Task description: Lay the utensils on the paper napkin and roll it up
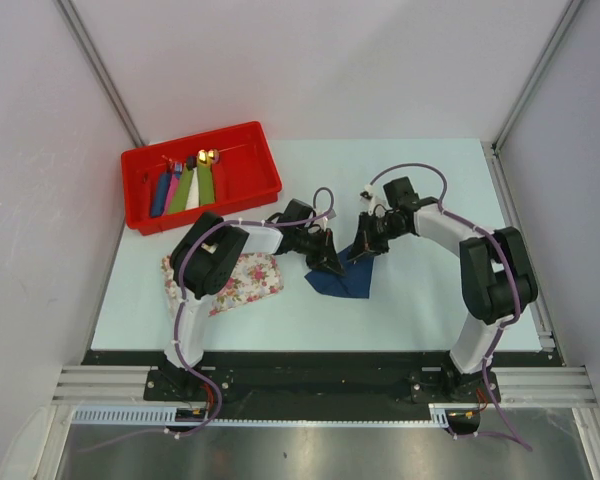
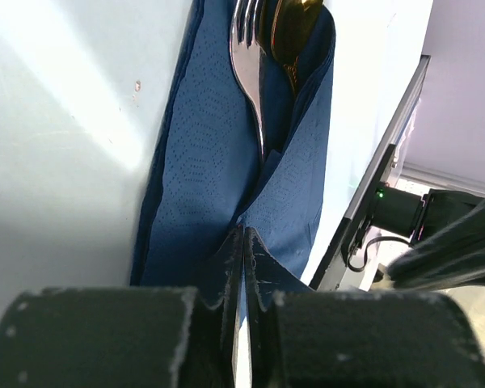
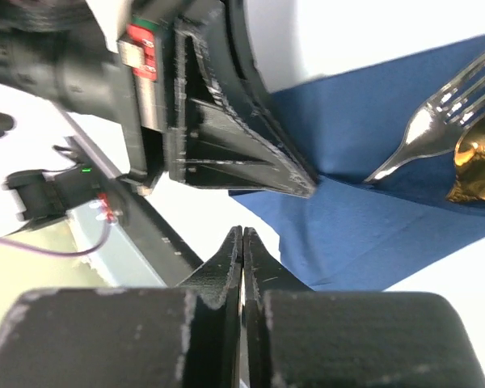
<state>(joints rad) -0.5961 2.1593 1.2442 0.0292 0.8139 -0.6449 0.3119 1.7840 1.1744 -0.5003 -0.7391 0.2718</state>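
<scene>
Pale tabletop (image 1: pixel 430 200), paper napkin (image 1: pixel 342 282) partly folded at centre.
Navy sheet flat between both arms, one side flapped over fork (image 2: pixel 246 73) and gold spoon (image 2: pixel 295 24) (heads side by side, poking out). Pinched tight on the flap's edge, left gripper (image 2: pixel 242 234). Fingers pressed together beside the napkin's corner, right gripper (image 3: pixel 242 236) (any sheet between them not discernible). Far left, red bin (image 1: pixel 245 185) of coloured rolls (image 1: pixel 185 188); floral tray (image 1: pixel 250 278) under left arm.

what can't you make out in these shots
- Handles of the fork and spoon: left wrist view, covered by the folded paper napkin.
- The spoon bowl: cut off by the frame edge in both wrist views.
- Top view: fork and spoon too small, behind the left gripper and right gripper.
- Top view: flowered tray partly under the left arm.
</scene>
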